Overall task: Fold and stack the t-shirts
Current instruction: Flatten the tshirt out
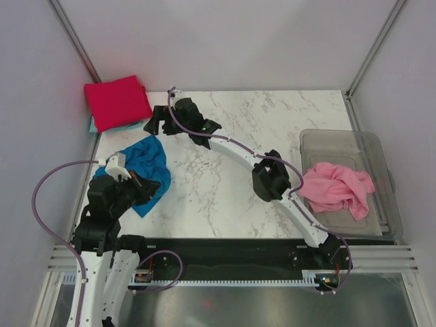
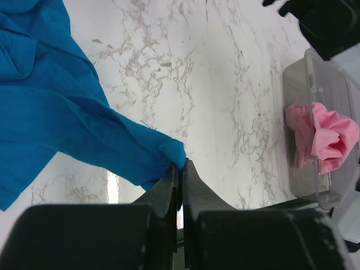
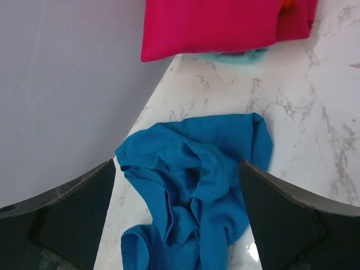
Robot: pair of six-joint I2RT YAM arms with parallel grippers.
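From above, the red shirt (image 1: 117, 102) lies folded at the far left corner of the surface (image 1: 272, 122), on top of a pale teal shirt (image 1: 92, 127) of which only an edge shows. These two appear done. The blue shirt (image 1: 144, 170) lies crumpled near the left edge. The pink shirt (image 1: 337, 189) is bunched in the clear tub (image 1: 371, 143) on the right, so both seem left to fold. The left arm is tucked over the blue cloth, and the right arm stretches across toward the stack.

The left wrist view shows the left jaws pressed together, pinching a corner of the blue shirt.

The right wrist view shows the right jaws spread wide and empty, above the blue shirt.
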